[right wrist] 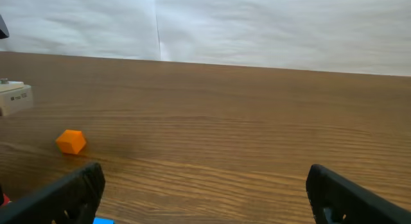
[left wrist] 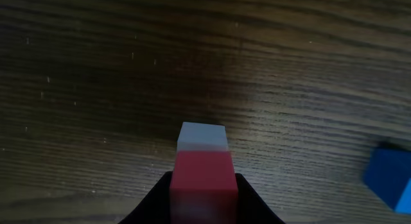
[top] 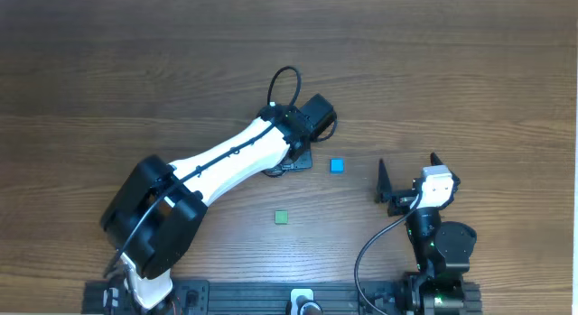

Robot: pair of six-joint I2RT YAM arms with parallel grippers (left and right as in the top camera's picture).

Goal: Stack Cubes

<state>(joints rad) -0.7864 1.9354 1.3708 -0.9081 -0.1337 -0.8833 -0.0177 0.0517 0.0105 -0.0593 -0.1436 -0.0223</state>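
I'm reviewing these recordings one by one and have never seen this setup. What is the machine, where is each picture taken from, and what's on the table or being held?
These are two robot arms at a wooden table. The top view looks down from above; the other two views come from a camera on each arm's wrist. The left hand grips a red cube, with a grey cube right against it; whether they are stacked I cannot tell. The right hand is open and empty. Loose on the table lie a blue cube, a green cube and an orange cube.
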